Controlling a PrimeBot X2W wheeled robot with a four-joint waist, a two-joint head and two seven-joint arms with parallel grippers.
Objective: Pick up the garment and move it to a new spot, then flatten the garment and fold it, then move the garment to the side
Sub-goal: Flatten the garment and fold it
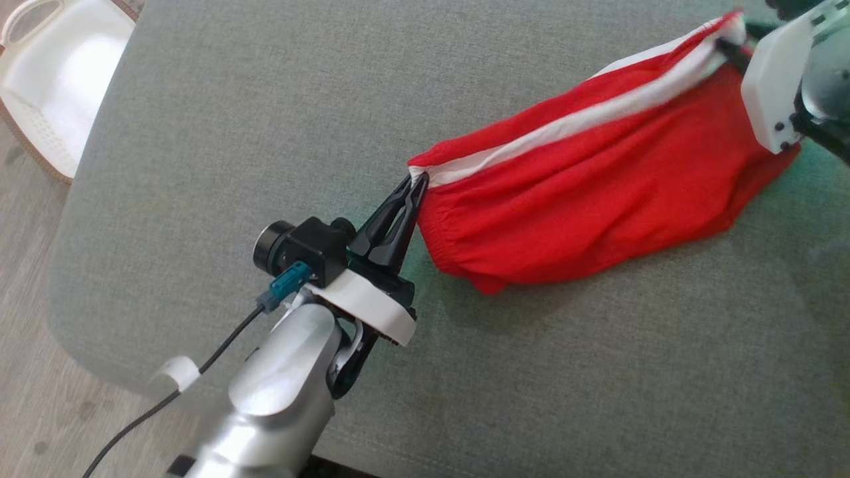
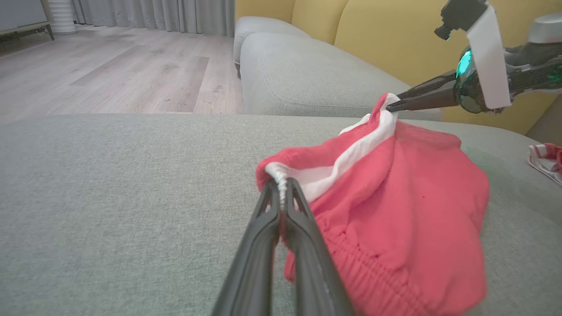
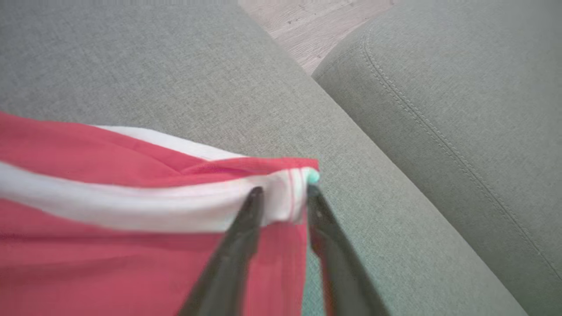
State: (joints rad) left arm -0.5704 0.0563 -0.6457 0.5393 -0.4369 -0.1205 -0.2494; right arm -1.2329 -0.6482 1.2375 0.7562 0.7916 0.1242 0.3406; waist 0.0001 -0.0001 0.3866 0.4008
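Red garment [image 1: 584,199] with a white band along its top edge lies on the grey upholstered cushion [image 1: 265,99], toward the cushion's right side in the head view. It is stretched out between the two claws. The lower part sags and rests on the fabric, while the banded edge is lifted at both ends.

Left claw [image 1: 417,180]: clenched on the near-left corner of the band. In the left wrist view the two dark fingers meet on a bunched bit of white hem.

Right claw [image 1: 727,46]: at the far-right corner of the band. In the right wrist view its fingers [image 3: 252,206] stand apart, with the white band running across the gap between them. Released, by the look of it; cannot tell whether either tip touches the cloth. Slight blur here.

Surroundings: a white plastic basket [image 1: 60,73] sits on the wood floor [image 1: 26,411] off the cushion's left corner. A second grey cushion [image 2: 298,70] and a yellow sofa back [image 2: 351,26] stand behind. A small red-and-white cloth [image 2: 546,160] lies at the cushion's far edge, well apart from the garment.
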